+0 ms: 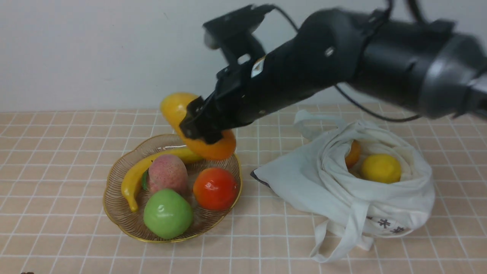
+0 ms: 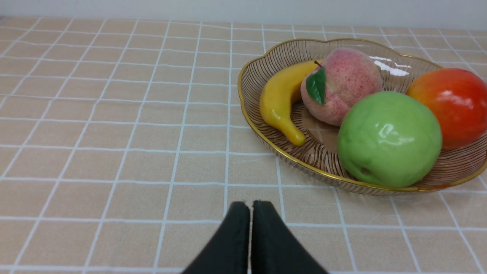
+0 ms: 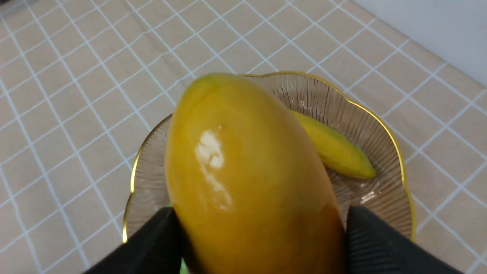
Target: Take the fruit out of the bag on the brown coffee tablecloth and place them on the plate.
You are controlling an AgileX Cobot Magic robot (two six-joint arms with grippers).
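My right gripper is shut on the long yellow-orange mango and holds it in the air above the back of the gold plate. In the right wrist view the mango sits between both fingers over the plate. The white bag lies open at the right on the brown tablecloth, with the yellow lemon and a small orange ball inside. My left gripper is shut and empty, low over the cloth beside the plate.
The plate holds a banana, a pink peach, a green apple and a red-orange fruit. One of the bag's strap handles trails toward the front, the other lies at the back. A pale wall stands behind the table.
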